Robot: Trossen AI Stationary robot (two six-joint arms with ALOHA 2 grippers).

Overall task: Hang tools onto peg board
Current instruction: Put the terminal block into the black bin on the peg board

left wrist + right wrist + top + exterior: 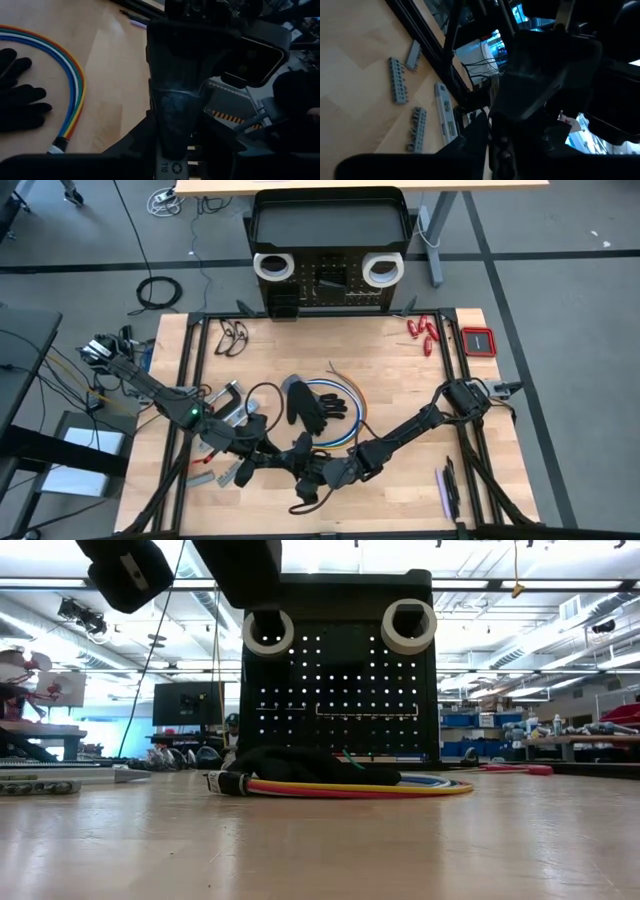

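Note:
The peg board (pixel 330 275) stands upright at the table's far edge, with two white tape rolls (pixel 273 267) (pixel 381 271) on its upper pegs. Near the table's front middle, my left gripper (pixel 280 463) is shut on a black tool (pixel 175 110) marked T10. My right gripper (pixel 328 470) comes at the same tool from the right, close up; I cannot see whether it touches it. Other tools lie on the table: a clamp (pixel 228 395), red-handled tools (pixel 422 332), a purple-handled tool (pixel 443 492) and grey metal pieces (pixel 397 80). My left gripper holds the black tool by its near end (pixel 167 162), between its two fingers. The tool sticks out ahead of the fingers, toward my right gripper, and is lifted clear of the table. The gripper's own body hides the pads.
A black glove (pixel 305 405) lies on a ring of coloured cable (pixel 350 405) at mid-table, between the arms and the peg board. A red box (pixel 478 341) sits at the far right. A black frame (pixel 190 380) borders the table's left and right sides.

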